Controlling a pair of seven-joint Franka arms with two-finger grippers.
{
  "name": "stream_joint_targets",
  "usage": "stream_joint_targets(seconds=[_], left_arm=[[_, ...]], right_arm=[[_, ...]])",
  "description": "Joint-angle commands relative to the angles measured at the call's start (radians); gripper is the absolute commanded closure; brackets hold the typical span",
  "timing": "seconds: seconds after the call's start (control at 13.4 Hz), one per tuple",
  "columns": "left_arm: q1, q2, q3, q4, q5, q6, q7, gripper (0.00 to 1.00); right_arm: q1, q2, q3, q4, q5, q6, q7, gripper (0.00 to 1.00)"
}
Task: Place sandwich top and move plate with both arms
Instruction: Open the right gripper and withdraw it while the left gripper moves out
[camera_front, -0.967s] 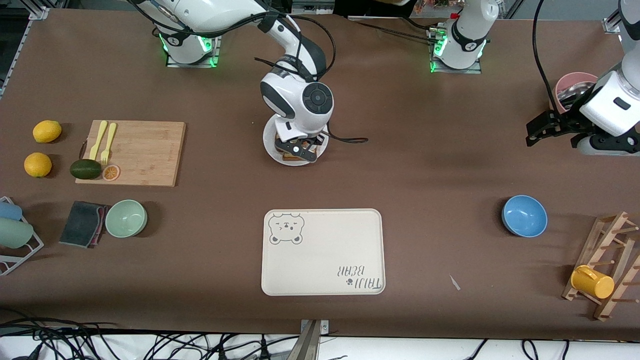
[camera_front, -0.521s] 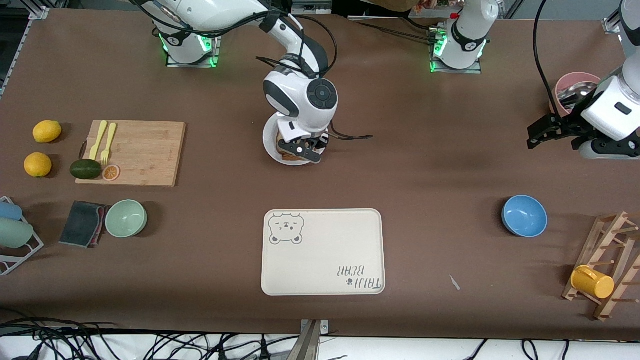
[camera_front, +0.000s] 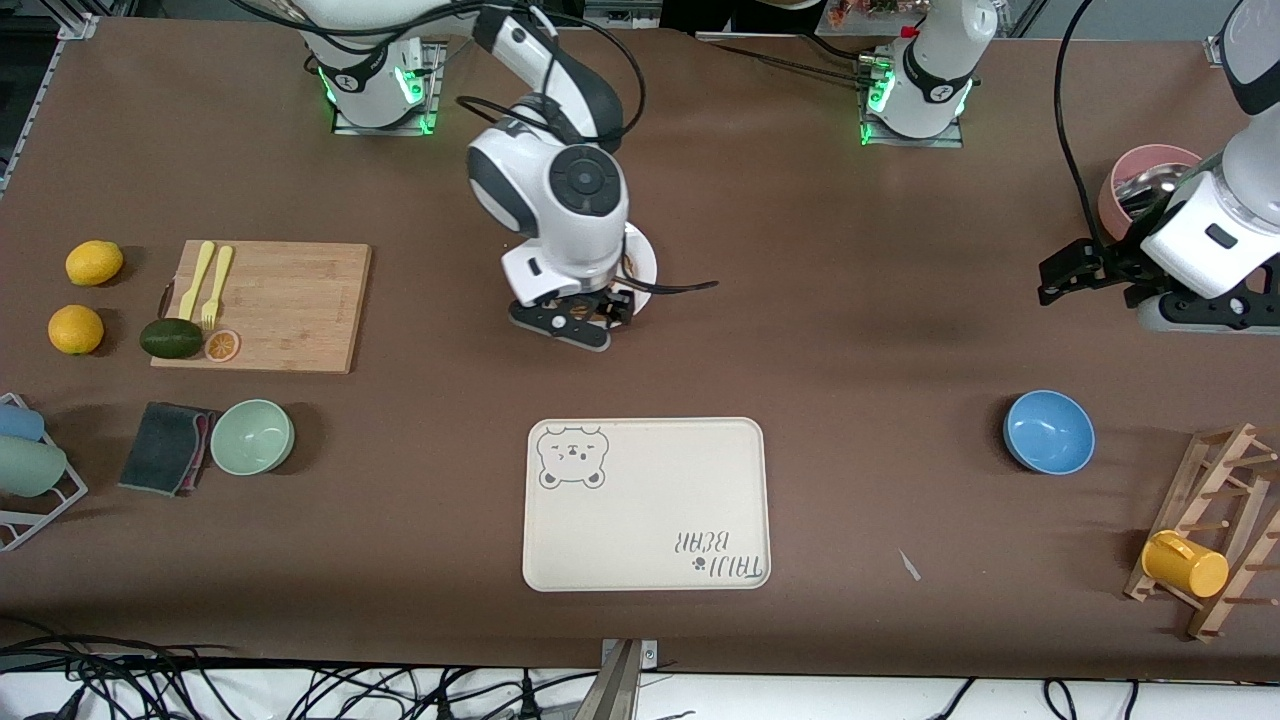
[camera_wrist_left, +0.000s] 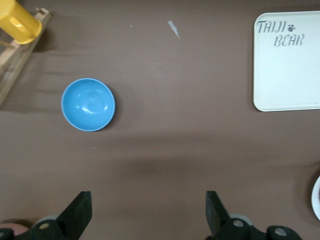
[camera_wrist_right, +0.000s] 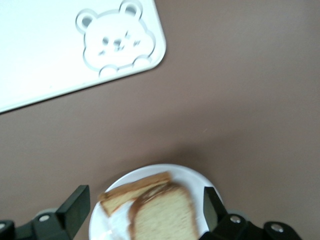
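Observation:
The sandwich top (camera_wrist_right: 167, 217), a brown slice with a darker crust, lies on a lower slice (camera_wrist_right: 131, 191) on the white plate (camera_wrist_right: 200, 176). My right gripper (camera_wrist_right: 145, 196) hangs open well above them, one finger (camera_wrist_right: 75, 210) on each side and nothing between them. In the front view the right gripper (camera_front: 567, 322) and its wrist hide the sandwich. Only the plate's rim (camera_front: 646, 262) shows there. My left gripper (camera_front: 1062, 274) is open over bare table at the left arm's end, fingers (camera_wrist_left: 79, 212) wide apart, the left gripper (camera_wrist_left: 148, 201) holding nothing.
The cream bear tray (camera_front: 645, 505) lies nearer the front camera than the plate. A blue bowl (camera_front: 1048, 431), pink bowl (camera_front: 1140, 180) and rack with a yellow cup (camera_front: 1185, 563) stand at the left arm's end. A cutting board (camera_front: 290, 305) and green bowl (camera_front: 252, 436) are at the right arm's end.
My right gripper has opened, let go of the top slice on the plate, and risen while drifting toward the right arm's end. The left arm has shifted only slightly.

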Motion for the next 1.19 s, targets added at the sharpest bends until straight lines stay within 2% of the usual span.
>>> stream_joint_targets(seconds=[0.0,0.22,0.37,0.6,0.67,0.97,1.12], left_arm=[[0.0,0.023,0.004,0.014,-0.079,0.001,-0.012,0.0],[0.023,0.057,0.004,-0.001,-0.174,0.013,-0.007,0.0],[0.046,0.092,0.005,-0.014,-0.302,0.019,-0.009,0.0],[0.087,0.141,0.005,-0.066,-0.534,0.016,0.002,0.0],[0.089,0.159,0.005,-0.077,-0.56,0.018,0.013,0.0],[0.086,0.221,0.004,-0.109,-0.565,0.019,0.164,0.0],[0.081,0.239,0.004,-0.112,-0.567,0.021,0.172,0.0]], right_arm=[[-0.086,-0.054,0.007,-0.007,0.01,-0.027,-0.174,0.0],[-0.22,-0.1,0.004,0.002,0.157,-0.056,-0.415,0.0],[-0.28,-0.127,-0.02,0.007,0.169,-0.093,-0.547,0.0],[-0.298,-0.163,-0.146,0.007,0.172,-0.116,-0.78,0.0],[-0.298,-0.176,-0.196,0.007,0.174,-0.13,-0.858,0.0],[-0.298,-0.24,-0.364,0.007,0.202,-0.15,-1.011,0.0],[-0.305,-0.278,-0.387,0.007,0.205,-0.193,-1.086,0.0]])
